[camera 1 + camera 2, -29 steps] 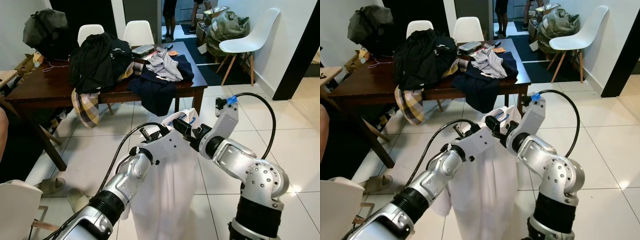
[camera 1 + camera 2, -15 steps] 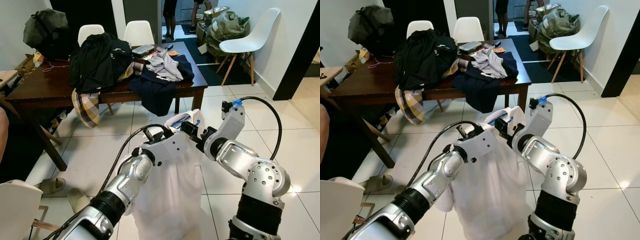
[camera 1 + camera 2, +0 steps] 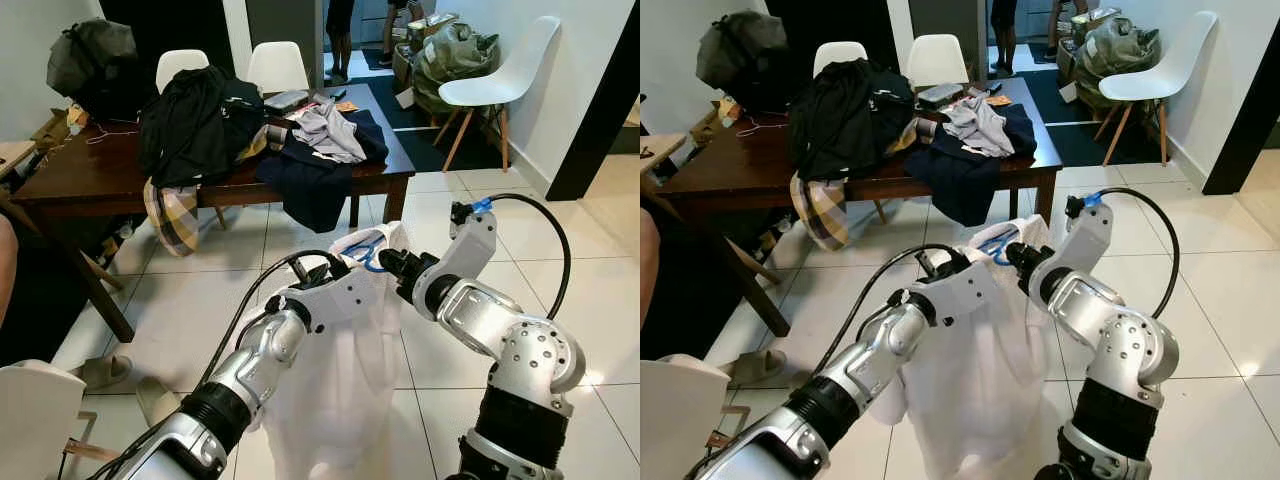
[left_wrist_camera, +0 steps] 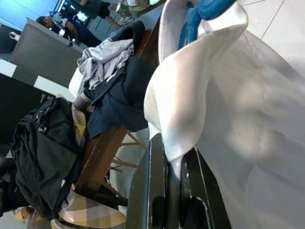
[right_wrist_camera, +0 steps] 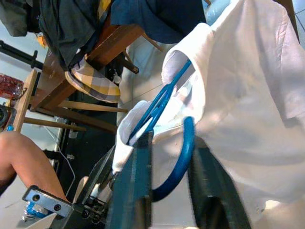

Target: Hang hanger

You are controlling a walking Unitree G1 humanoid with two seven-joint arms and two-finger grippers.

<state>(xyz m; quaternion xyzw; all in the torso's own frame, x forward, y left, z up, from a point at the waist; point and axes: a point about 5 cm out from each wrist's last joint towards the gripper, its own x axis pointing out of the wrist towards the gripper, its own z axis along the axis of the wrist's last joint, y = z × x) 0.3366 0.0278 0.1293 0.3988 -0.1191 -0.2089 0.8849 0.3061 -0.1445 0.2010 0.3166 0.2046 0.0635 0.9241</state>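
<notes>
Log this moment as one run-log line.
stage: shirt held above floor | left claw: shut on white shirt collar | right claw: around blue hanger hook

White shirt (image 3: 340, 370) on a blue hanger (image 5: 167, 143) — dark brown table (image 3: 90, 180), yellow-checked cloth (image 3: 172, 215).

Both claws meet at the white shirt's (image 3: 980, 350) collar, by the blue hanger (image 3: 997, 243)
</notes>
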